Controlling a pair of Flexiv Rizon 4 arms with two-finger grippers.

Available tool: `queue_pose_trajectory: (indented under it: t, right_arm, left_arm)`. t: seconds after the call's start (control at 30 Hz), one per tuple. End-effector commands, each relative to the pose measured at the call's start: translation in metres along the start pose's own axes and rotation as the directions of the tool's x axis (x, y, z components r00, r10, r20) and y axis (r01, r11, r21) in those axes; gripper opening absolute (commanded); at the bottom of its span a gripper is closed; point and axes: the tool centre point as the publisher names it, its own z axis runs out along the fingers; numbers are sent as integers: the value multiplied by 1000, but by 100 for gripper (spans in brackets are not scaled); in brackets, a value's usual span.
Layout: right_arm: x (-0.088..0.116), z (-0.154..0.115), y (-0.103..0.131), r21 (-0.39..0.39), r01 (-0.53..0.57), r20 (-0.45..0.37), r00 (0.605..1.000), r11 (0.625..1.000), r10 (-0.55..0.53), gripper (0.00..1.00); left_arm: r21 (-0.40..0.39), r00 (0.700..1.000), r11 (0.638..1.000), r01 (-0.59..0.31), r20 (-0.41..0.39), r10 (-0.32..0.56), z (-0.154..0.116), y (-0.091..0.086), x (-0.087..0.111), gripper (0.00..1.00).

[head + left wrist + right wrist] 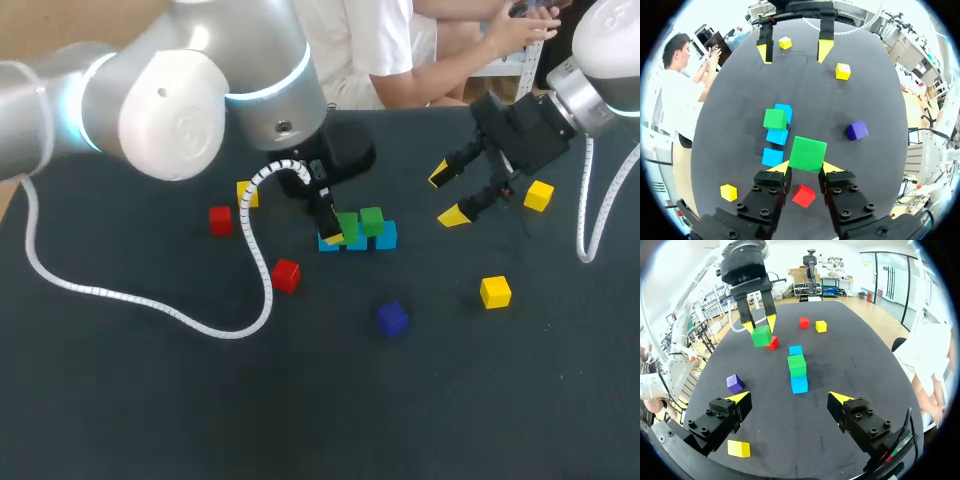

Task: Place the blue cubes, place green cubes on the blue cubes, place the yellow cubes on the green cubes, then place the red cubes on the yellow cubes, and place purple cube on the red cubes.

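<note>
Left pincer [807, 169] is clamped on a green cube [808, 153], yellow tips pressed flat against two opposite faces. It holds the cube up off the table [150, 400], over the left part of the blue row [357, 243]; which blue cube sits under it, I cannot tell. Out along that row of three, the middle and right-end blues together carry a second green cube [371, 220]. The held block looks light, rigid and smooth-sided, so flat opposite faces, gripped dead centre, seem the place to take it; a grip near a corner could let it twist or slip. Further out, two red cubes [286, 275] lie to the left and near side, the purple cube [391, 318] sits nearer, and yellow cubes [495, 291] are scattered about. Right pincer [446, 195] hangs off to the right, jaws wide, nothing between them.
</note>
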Motion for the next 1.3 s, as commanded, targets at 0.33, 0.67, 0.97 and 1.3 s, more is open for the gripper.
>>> queue_pose_trajectory:
  t: [0.33,0.67,0.97,1.3]
  right_arm:
    - [0,0,0,0,1,2,1000,1000,-1,100]
    - [0,0,0,0,1,2,1000,1000,-1,100]
    - [0,0,0,0,1,2,1000,1000,-1,100]
    - [0,0,0,0,1,2,1000,1000,-1,100]
  left_arm:
    - [27,1000,1000,6,-26,-5,15,26,4,0]
    - [45,999,999,-18,-46,20,27,33,-11,0]
    - [44,999,999,13,-53,-11,27,27,-6,0]
    - [45,998,998,36,-49,-34,32,23,-1,0]
